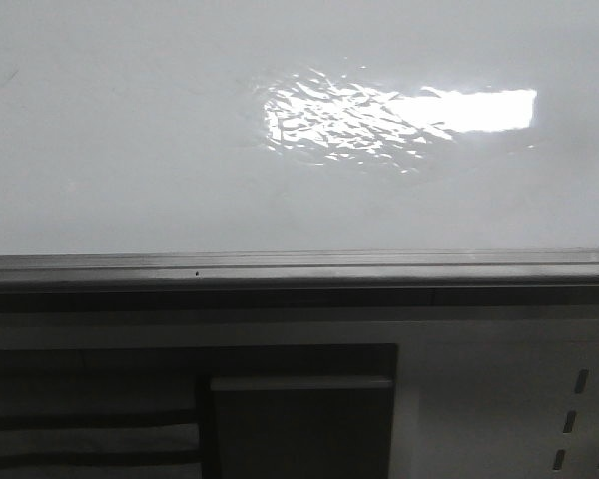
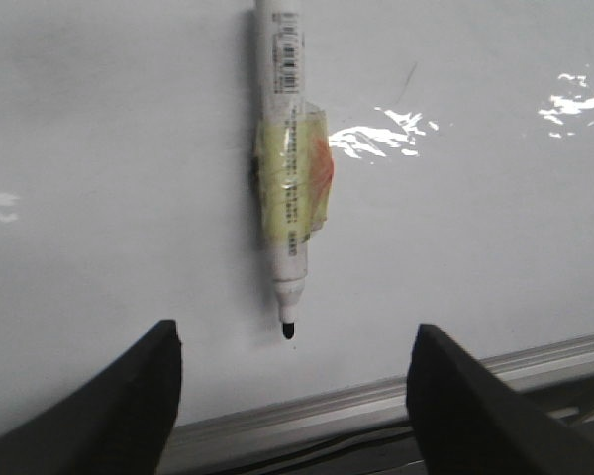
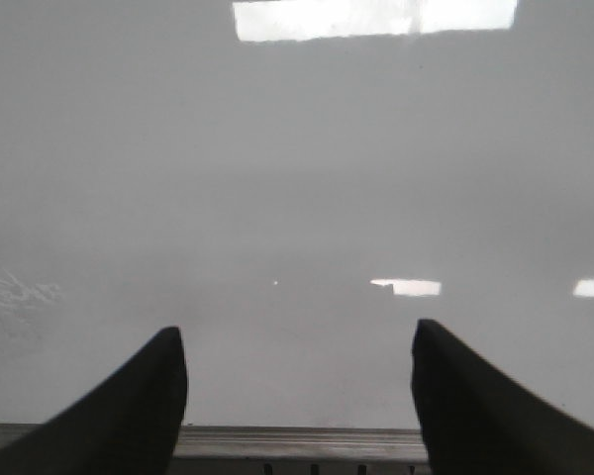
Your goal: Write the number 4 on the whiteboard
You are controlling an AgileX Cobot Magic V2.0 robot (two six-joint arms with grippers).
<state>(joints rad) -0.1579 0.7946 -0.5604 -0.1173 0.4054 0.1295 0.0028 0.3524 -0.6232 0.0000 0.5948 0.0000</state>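
While both grippers are partly open and holding nothing, the left gripper (image 2: 292, 396) is facing a marker (image 2: 290, 173) lying on the whiteboard (image 1: 130, 150). Beyond it, the board is showing no number 4, so all the writing is left.

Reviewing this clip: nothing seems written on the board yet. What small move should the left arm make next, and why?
Probably ease the left hand forward around the marker, then close. The marker lies uncapped on the whiteboard, its tip pointing toward the open fingers and lying just ahead of them, not yet between them. No stroke of a 4 shows on the board. The right hand is open and empty.
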